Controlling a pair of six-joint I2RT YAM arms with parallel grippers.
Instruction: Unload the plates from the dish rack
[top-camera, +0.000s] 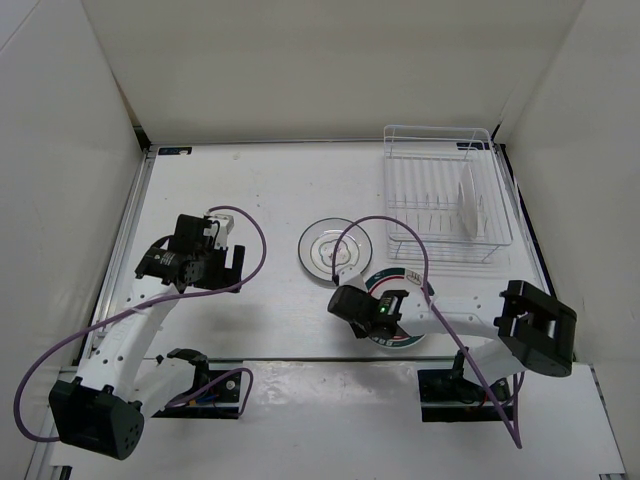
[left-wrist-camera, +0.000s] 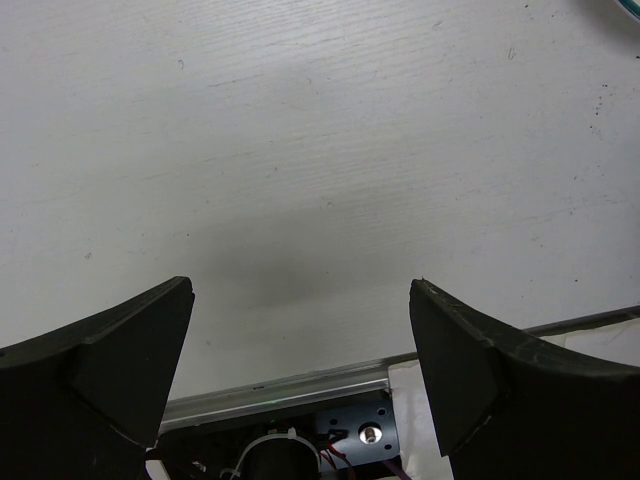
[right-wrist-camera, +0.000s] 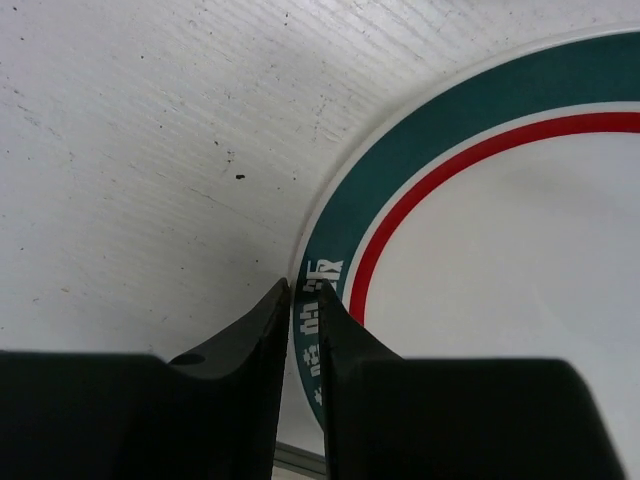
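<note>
The white wire dish rack (top-camera: 440, 160) stands at the back right, with one white plate (top-camera: 467, 211) upright in it. The plain plate with a faint flower centre (top-camera: 335, 248) lies flat on the table in the middle. My right gripper (top-camera: 384, 318) is shut on the rim of the green-rimmed plate with a red ring (top-camera: 412, 300), which lies level near the table's front edge. In the right wrist view the fingers (right-wrist-camera: 303, 290) pinch the green rim of that plate (right-wrist-camera: 500, 250). My left gripper (top-camera: 236, 260) is open and empty over bare table (left-wrist-camera: 300, 290).
White walls close in the table on the left, back and right. A metal rail (left-wrist-camera: 300, 385) runs along the table's front edge below my left gripper. Purple cables loop over both arms. A sliver of plate rim (left-wrist-camera: 625, 8) shows in the left wrist view's top corner.
</note>
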